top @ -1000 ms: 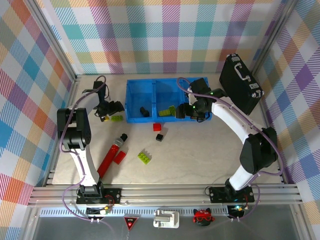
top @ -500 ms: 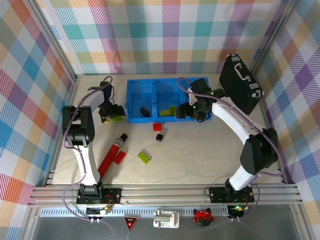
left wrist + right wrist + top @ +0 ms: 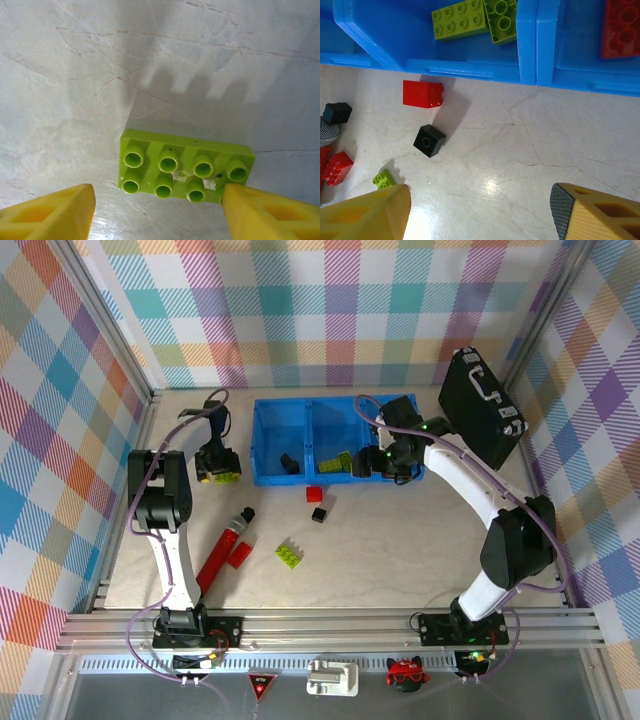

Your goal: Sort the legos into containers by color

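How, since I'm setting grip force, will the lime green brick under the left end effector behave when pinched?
Probably stiff: the lime green brick looks like hard moulded plastic with crisp edges. Lying flat, studs up, on the table, it should slide rather than roll or tip. Its smooth sides might slip in the left end effector if pinched off-centre.

Legos [image 3: 291, 554] lie in and before three joined blue containers [image 3: 308, 435].
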### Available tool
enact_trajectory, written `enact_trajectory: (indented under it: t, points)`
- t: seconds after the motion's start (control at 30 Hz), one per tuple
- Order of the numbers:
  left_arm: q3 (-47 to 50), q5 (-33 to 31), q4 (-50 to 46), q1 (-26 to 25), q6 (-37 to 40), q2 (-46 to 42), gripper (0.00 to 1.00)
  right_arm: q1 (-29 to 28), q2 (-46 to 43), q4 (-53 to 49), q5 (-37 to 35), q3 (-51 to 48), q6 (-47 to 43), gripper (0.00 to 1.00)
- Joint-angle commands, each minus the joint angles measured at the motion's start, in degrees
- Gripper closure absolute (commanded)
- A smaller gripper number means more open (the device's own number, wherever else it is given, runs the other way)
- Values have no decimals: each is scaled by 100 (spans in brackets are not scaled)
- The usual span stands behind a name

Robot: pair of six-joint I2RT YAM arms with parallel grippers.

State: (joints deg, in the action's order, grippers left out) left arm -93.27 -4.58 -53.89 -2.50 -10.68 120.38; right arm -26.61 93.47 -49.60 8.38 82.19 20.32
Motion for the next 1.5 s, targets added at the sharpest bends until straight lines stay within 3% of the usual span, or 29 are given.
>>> enact_trajectory:
  t: [0.0,0.2,0.5,0.87,1.07,1.47]
  points:
    - [-33,423,-10,-13,-51,-50,31,-27,-138,-111,-39,104,-56,25]
    - [-207,467,-162,-21,65,124,18,-28,-169,-127,-64,56,-41,25]
    - [-279,470,-173,-22,120,338,13,-28,-185,-137,-74,38,-27,25]
    - [-304,398,-161,-13,110,425,26,-28,-252,-199,-91,78,-55,25]
    - [-341,405,-209,-5,110,334,37,-28,-273,-225,-91,96,-85,25]
    - [-62,-87,-72,12,-87,-451,42,-28,-308,-425,-202,208,-202,25]
